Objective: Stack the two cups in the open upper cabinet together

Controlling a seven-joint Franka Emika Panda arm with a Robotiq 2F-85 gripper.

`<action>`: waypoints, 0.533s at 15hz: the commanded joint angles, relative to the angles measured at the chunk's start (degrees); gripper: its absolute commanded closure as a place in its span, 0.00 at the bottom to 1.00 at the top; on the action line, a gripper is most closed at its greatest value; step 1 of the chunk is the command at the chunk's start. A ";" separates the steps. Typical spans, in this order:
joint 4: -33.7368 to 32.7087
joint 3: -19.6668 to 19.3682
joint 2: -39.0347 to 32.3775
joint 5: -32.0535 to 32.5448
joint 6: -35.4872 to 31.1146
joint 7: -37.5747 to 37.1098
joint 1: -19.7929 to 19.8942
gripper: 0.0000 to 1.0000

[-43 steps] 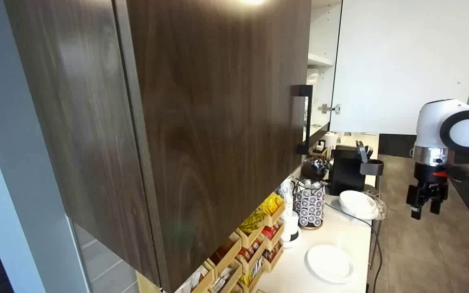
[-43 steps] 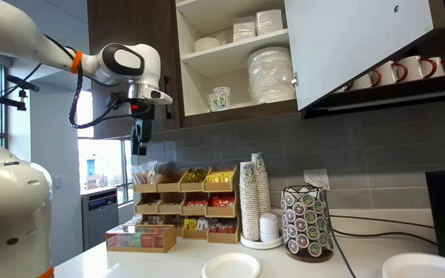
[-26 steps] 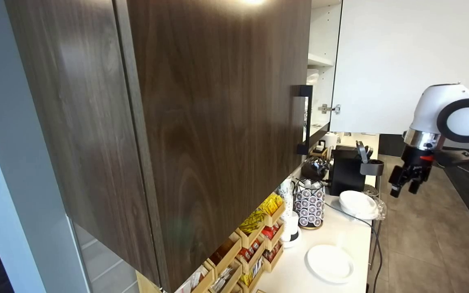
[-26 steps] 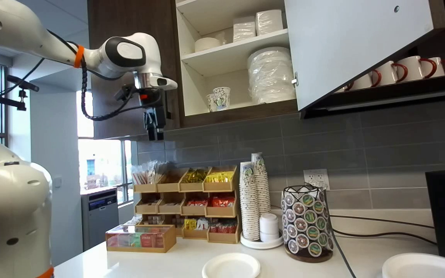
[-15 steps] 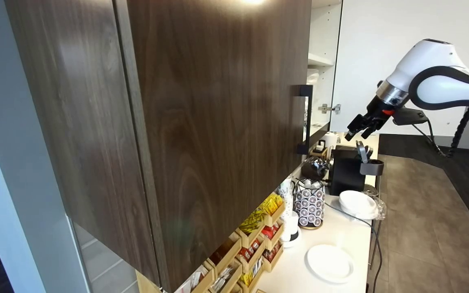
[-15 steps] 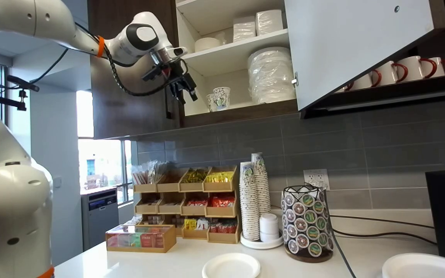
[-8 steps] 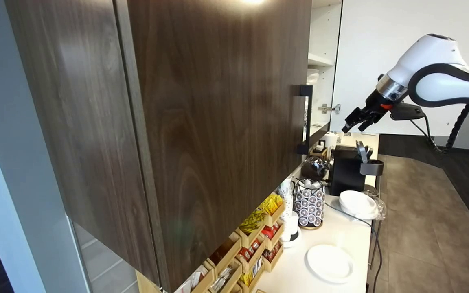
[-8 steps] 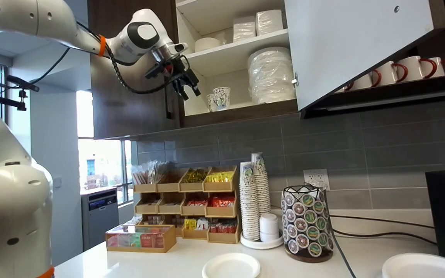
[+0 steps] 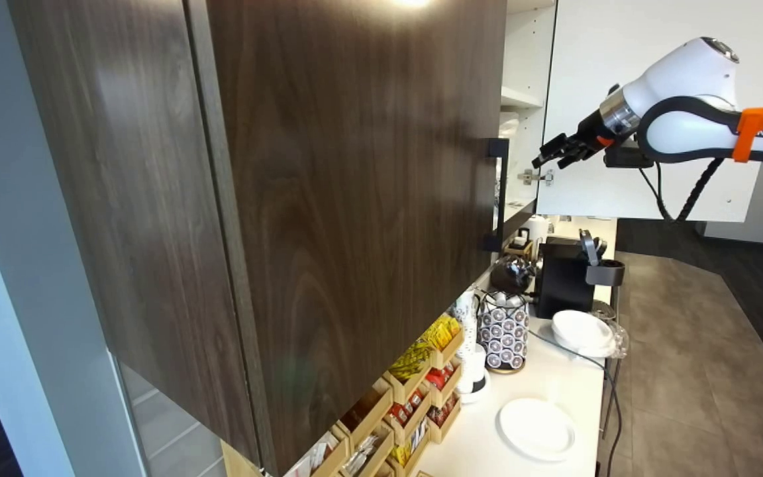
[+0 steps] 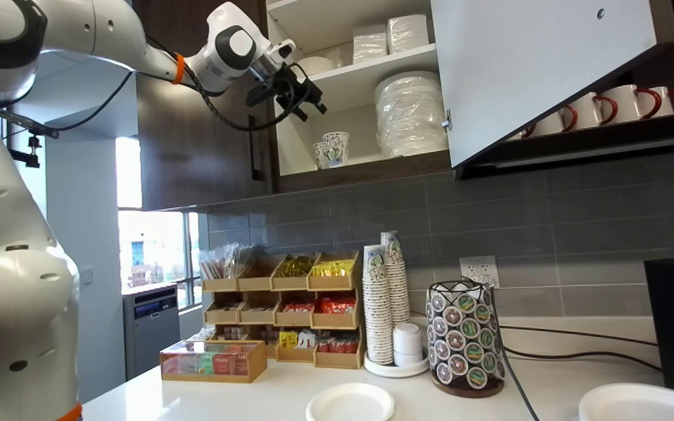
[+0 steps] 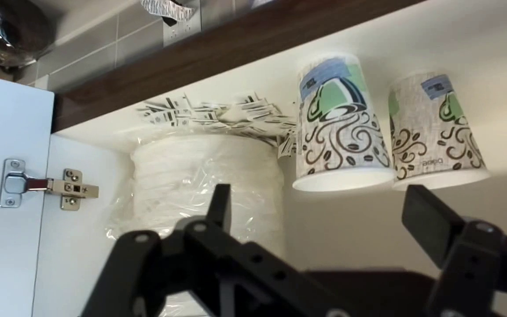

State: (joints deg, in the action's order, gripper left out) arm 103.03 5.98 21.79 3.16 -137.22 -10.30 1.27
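Note:
Two patterned paper cups stand upright side by side on the floor of the open upper cabinet (image 10: 366,167). In the wrist view, which stands upside down, the nearer, larger-looking cup (image 11: 341,127) is left of the farther cup (image 11: 434,136). In an exterior view the front cup (image 10: 336,147) partly covers the rear cup (image 10: 319,155). My gripper (image 11: 318,204) is open and empty, its fingers wide apart. In an exterior view the gripper (image 10: 313,113) is tilted down toward the cabinet opening, above the cups and apart from them. In an exterior view the gripper (image 9: 549,162) also shows; the cups are mostly hidden there.
A plastic-wrapped stack of white plates (image 10: 410,114) stands beside the cups. A shelf (image 10: 366,70) runs above them. The open white door (image 10: 536,64) is at one side, a closed dark door (image 10: 202,140) at the other. Small printed papers (image 11: 236,116) lie on the cabinet floor.
The arm has risen and moved toward the cabinet opening. The gripper has swung from pointing straight down to slanting forward. The cups have not moved.

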 commanded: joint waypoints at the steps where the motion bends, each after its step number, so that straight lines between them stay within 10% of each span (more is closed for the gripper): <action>1: -6.64 1.71 -5.69 3.56 0.95 -3.68 1.37 0.00; 8: -19.25 3.32 -14.22 10.17 13.24 -11.30 0.74 0.00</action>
State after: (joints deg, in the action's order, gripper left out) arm 90.89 8.66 11.81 11.86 -130.98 -18.62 2.66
